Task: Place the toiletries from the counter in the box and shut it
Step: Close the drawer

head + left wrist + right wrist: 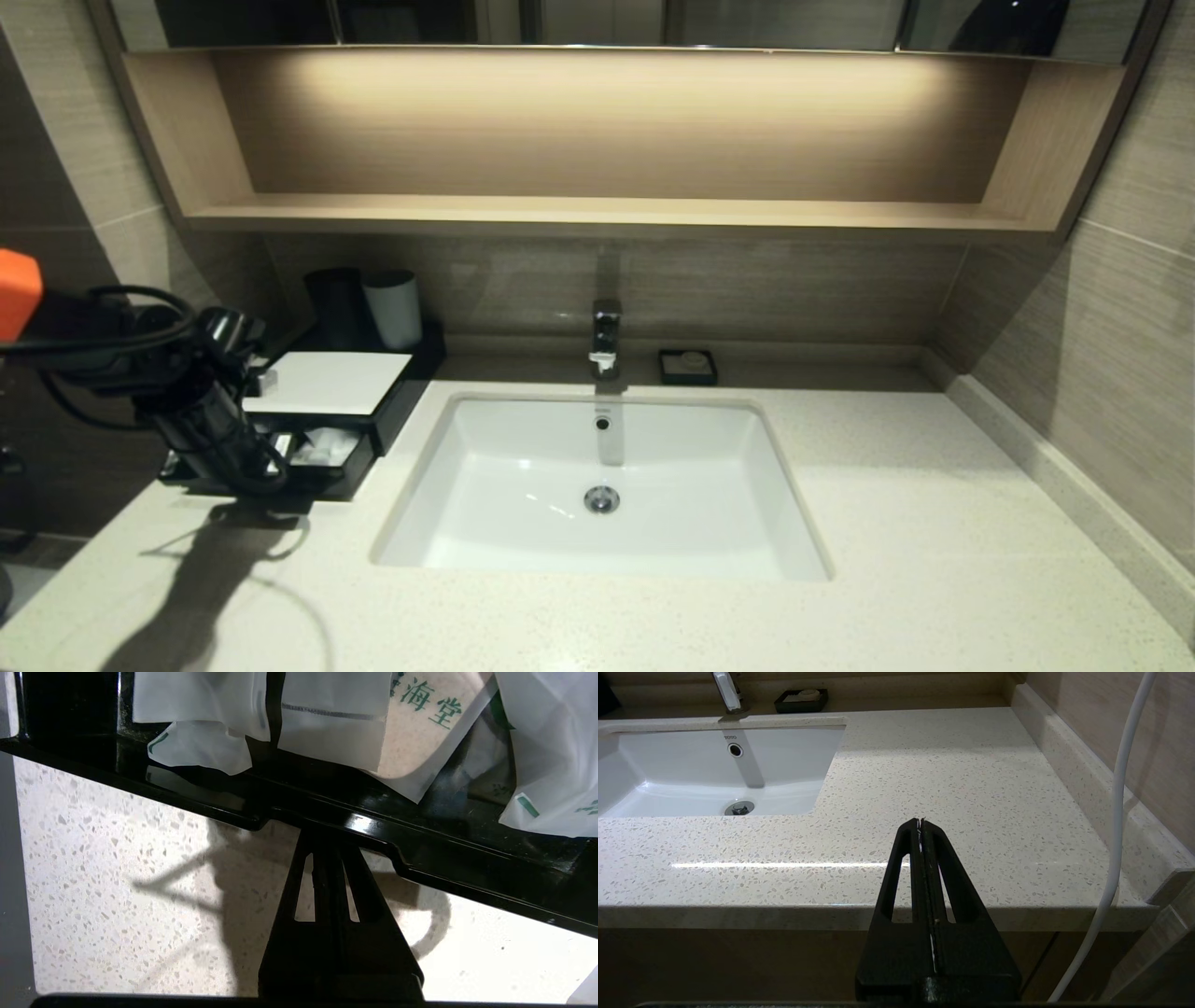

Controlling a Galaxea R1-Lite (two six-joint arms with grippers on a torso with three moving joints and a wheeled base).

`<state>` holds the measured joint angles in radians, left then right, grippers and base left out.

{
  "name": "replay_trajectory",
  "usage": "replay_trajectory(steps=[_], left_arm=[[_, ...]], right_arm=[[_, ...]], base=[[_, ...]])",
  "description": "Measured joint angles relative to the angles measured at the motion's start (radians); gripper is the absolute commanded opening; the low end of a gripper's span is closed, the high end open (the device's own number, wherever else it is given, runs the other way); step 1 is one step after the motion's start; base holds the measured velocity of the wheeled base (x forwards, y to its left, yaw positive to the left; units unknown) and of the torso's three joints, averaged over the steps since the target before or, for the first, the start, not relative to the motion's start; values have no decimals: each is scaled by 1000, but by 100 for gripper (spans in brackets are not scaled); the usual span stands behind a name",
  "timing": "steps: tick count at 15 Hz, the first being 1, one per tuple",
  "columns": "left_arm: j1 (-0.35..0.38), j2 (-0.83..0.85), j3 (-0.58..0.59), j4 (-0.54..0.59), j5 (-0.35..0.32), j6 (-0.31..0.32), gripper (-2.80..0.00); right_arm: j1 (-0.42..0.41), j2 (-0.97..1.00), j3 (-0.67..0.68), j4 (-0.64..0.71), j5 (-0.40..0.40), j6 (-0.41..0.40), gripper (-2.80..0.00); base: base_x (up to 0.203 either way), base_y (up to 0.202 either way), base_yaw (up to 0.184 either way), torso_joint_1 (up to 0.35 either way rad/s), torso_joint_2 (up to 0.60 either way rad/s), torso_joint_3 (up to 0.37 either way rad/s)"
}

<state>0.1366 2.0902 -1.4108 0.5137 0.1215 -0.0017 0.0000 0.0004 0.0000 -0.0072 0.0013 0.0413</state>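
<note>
The black box with its white top panel (pixel 327 381) stands at the counter's (pixel 934 560) back left. Its drawer (pixel 341 474) is pulled out toward the front. Pale sleeved packets with green marks (pixel 322 446) lie inside it, and they also show in the left wrist view (pixel 336 732). My left gripper (pixel 275 467) is shut and empty. Its tips (pixel 327 835) meet the drawer's glossy front wall (pixel 420 844) at a notch. My right gripper (pixel 920 821) is shut and empty, parked above the counter's front edge at the right. No toiletries show loose on the counter.
A white sink (pixel 523 523) is set into the middle of the counter, with a faucet (pixel 605 336) behind it. A small black soap dish (pixel 688 366) sits to the right of the faucet. A dark cup (pixel 336 303) and a white cup (pixel 392 308) stand behind the box. A wooden shelf (pixel 597 210) hangs above.
</note>
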Motion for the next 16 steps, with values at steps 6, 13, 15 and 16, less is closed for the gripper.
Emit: replay_trajectory(steps=[6,13,15,16], left_arm=[[0,28,-14,-43,-7,-1,-280],[-4,46,-60,-59,-8,-11,-280],[-7,52,-77,-57,-7,-22,-280],[-8,57,-86,-58,-8,-26,-280]], right_arm=[[0,0,0,0,0,0,-280],[0,0,0,0,0,0,-280],[0,0,0,0,0,0,-280],[0,0,0,0,0,0,-280]], base=[[0,0,0,0,0,0],[0,0,0,0,0,0],[0,0,0,0,0,0],[0,0,0,0,0,0]])
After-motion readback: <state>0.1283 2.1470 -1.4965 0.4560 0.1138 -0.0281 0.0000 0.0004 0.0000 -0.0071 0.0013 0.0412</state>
